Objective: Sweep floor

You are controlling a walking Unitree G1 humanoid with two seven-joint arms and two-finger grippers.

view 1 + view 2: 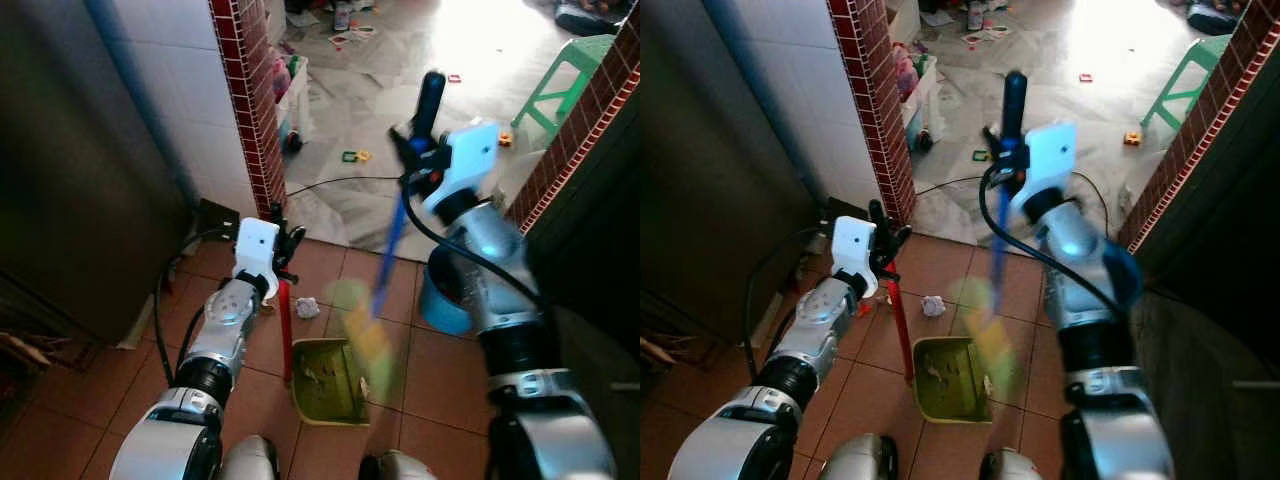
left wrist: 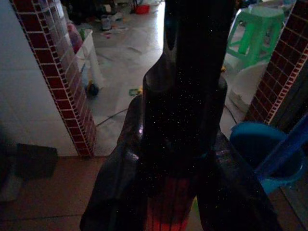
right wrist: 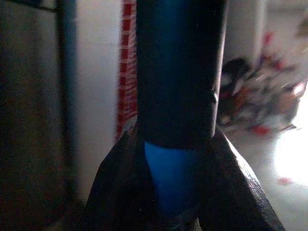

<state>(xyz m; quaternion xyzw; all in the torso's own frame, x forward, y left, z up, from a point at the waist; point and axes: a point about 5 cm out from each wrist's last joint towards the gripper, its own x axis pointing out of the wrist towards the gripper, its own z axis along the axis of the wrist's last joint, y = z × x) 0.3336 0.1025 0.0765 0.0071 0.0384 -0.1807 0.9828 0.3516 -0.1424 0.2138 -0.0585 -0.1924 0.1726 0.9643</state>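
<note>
We hold the broom (image 1: 392, 250) by its blue shaft in our right gripper (image 1: 418, 150), jaws closed around it just below the black grip; its blurred yellow-green bristles (image 1: 365, 335) hang over the dustpan (image 1: 328, 380). Our left gripper (image 1: 282, 240) has its jaws clamped on the dustpan's red handle (image 1: 285, 330), which stands upright from the green pan on the terracotta floor (image 1: 320, 270). A crumpled white scrap (image 1: 307, 307) lies just beside the pan's far edge. The left wrist view adds a blue bucket (image 2: 260, 149) and green stool (image 2: 260, 24); the right wrist view shows the blue shaft (image 3: 171, 178) between the fingers (image 3: 120, 187).
</note>
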